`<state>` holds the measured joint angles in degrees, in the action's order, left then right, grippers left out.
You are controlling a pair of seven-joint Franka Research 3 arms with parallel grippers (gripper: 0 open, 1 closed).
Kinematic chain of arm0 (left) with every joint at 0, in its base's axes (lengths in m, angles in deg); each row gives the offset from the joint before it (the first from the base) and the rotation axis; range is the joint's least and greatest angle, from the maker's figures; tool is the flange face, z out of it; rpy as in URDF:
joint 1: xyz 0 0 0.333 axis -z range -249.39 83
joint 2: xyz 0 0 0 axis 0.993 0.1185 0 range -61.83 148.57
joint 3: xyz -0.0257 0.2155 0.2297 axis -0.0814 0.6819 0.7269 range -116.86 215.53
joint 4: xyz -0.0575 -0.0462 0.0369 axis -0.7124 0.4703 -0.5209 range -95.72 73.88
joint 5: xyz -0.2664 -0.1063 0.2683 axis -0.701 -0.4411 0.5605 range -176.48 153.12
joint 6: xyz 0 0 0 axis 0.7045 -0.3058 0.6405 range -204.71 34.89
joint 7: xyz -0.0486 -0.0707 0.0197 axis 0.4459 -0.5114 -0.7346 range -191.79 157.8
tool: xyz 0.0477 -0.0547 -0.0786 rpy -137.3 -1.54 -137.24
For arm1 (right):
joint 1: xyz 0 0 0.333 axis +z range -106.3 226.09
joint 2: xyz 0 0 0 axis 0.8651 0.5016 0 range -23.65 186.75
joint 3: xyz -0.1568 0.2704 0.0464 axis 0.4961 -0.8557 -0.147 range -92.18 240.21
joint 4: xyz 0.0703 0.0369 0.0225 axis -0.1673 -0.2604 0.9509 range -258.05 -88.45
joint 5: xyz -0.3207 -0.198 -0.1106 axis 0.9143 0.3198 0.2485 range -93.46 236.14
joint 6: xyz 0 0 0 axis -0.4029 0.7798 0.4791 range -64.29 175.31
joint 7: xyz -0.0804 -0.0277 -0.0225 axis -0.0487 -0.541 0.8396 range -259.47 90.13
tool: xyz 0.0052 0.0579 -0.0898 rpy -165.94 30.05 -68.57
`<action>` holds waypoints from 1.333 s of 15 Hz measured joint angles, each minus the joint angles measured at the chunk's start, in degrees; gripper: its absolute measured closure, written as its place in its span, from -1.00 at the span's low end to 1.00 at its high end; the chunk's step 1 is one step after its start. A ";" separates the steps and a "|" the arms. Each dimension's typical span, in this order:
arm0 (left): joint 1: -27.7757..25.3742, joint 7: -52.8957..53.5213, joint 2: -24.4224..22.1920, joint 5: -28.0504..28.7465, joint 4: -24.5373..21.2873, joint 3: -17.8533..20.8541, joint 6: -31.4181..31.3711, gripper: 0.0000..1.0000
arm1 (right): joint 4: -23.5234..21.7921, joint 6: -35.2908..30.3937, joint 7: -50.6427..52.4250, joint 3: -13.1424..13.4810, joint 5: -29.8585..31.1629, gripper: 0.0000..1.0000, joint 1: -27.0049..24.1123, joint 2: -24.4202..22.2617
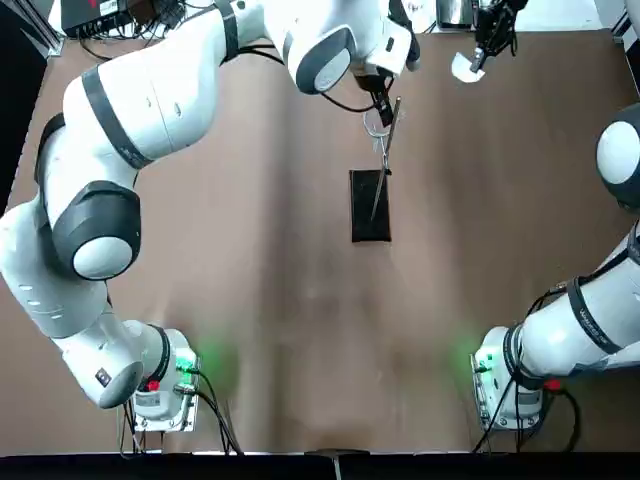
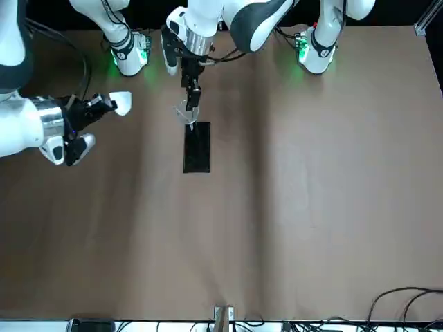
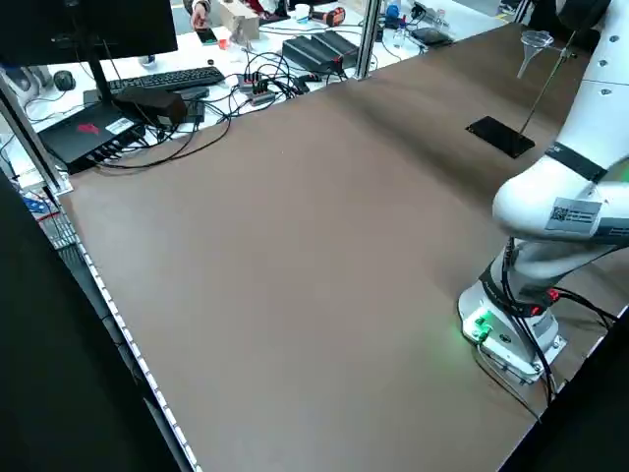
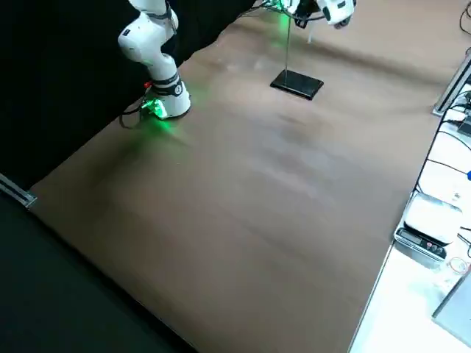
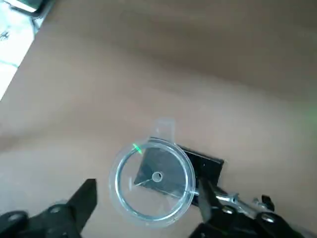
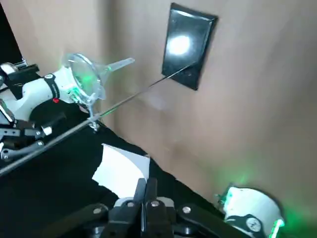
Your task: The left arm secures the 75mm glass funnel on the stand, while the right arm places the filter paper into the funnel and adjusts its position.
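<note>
Left claw [image 1: 381, 108] in the top view hangs over the stand's ring, at the far end of the black base [image 1: 369, 205]; the rod [image 1: 383, 160] leans up from that base toward it. The right claw [image 1: 478, 58] sits well off to the robot's right near the table's far edge, pinching the white paper [image 1: 464, 68].

From the front, the left claw [image 2: 190, 93] stands just above the funnel [image 2: 187, 113], and the right claw [image 2: 104, 106] holds the paper [image 2: 122, 103] level with it but well apart.

The left side view shows the funnel [image 3: 534, 44] up on the rod, high over the base [image 3: 501, 137].

Left wrist view: the fingers [image 5: 84, 198] are spread either side of the funnel's rim [image 5: 152, 178], not touching it, the stem pointing straight down at the base.

Right wrist view: the fingers [image 6: 146, 191] are pressed on the paper [image 6: 121, 168]; the funnel [image 6: 84, 79] lies ahead, up on the rod.

So the paper must travel sideways toward the robot's left, then down into the upright funnel's mouth; the left claw is the nearer one.
</note>
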<state>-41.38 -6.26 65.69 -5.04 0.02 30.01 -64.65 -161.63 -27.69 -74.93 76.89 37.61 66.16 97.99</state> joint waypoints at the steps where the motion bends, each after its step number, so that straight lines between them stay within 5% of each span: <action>1: -0.09 -3.11 -0.35 0.22 0.11 0.23 0.01 -0.97 | 0.00 0.02 -1.68 -0.03 -0.88 0.98 1.11 0.00; 6: -4.64 -16.78 -3.02 0.32 0.18 0.94 5.91 -1.00 | 1.42 1.41 -9.11 -0.06 -4.63 0.98 6.24 -0.02; 11: -11.96 -35.74 -3.43 0.31 0.07 1.06 14.55 -1.00 | 1.76 9.63 -13.99 -0.06 -4.84 0.98 13.04 0.02; 16: -26.42 -37.34 -2.35 -0.72 -1.32 1.35 23.83 -1.00 | 1.35 14.50 -16.08 -0.04 -4.85 0.97 17.17 1.73; 20: -38.41 -31.77 -0.74 -0.88 -1.75 1.47 25.55 -1.00 | 0.60 14.52 -16.08 0.02 -4.84 0.96 18.31 4.14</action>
<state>-79.79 -38.03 64.95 -5.92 -1.73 31.48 -39.10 -161.03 -13.17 -91.00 76.91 32.77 84.47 102.13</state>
